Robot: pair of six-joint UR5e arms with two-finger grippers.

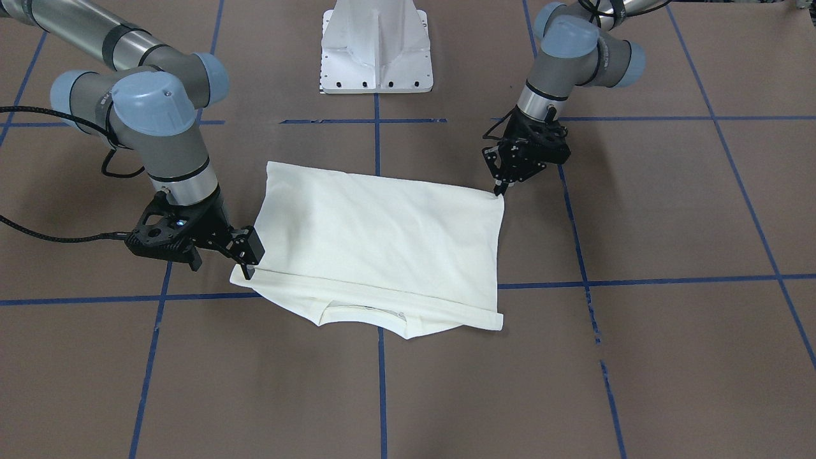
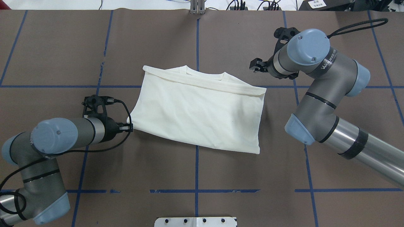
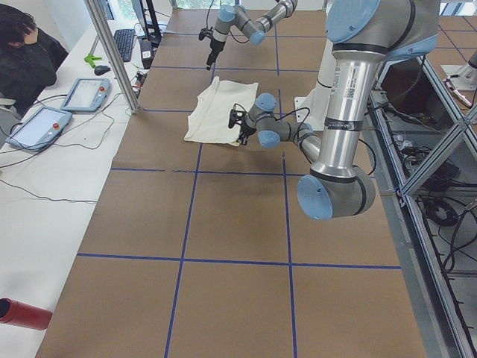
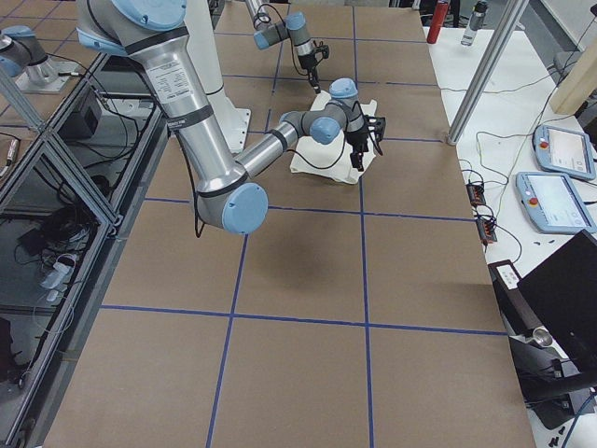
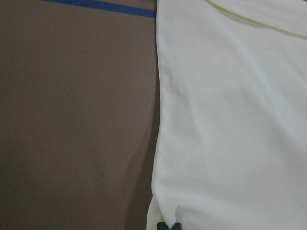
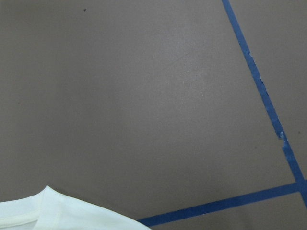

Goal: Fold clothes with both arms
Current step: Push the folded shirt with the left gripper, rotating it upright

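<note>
T-shirt (image 2: pixel 199 110) lies folded, plain side up, mid-worktop (image 2: pixel 63 47), out front of pedestal (image 2: pixel 195 221). L pincer (image 2: pixel 129 127) clenched on pedestal-side corner, prob. to pull next fold. R pincer (image 2: pixel 256 66) off far corner, looks released, empty. Only L wrist cam shows cloth puckering at tips (image 5: pixel 164 225); R wrist cam shows just collar (image 6: pixel 29 208).

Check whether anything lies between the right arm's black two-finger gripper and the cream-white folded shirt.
Nothing visible does. Between the black two-finger right gripper and the cream-white folded T-shirt lies only brown table crossed by a flat blue tape line. The left gripper is at the shirt's opposite corner.
</note>
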